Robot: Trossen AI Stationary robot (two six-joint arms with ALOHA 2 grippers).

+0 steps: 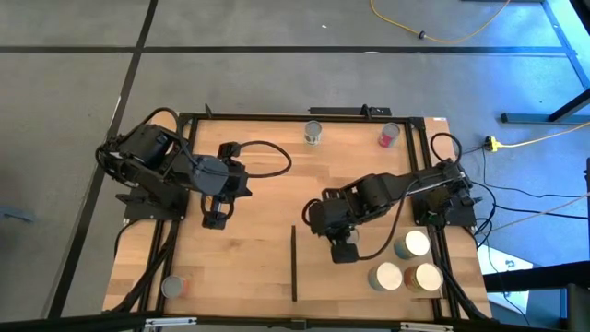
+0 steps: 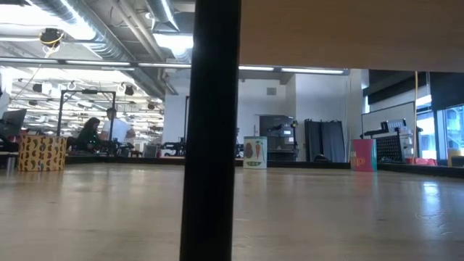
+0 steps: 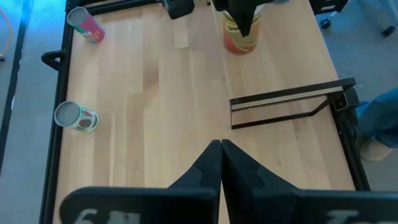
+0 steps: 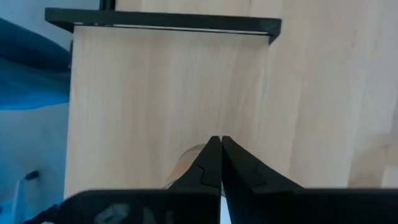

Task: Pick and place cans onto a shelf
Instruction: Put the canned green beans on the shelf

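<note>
Grippers are both clenched on nothing: left gripper [image 1: 214, 221] above mid-counter [image 1: 258, 184]; right gripper [image 1: 344, 254] beside three cans [image 1: 406, 267] near the right edge. Two cans [image 1: 313, 134] stand along the far edge.

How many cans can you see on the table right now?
7: two at the far edge, three clustered at the near right corner, one partly hidden under the right gripper, one at the near left corner. Arms may hide more.
</note>
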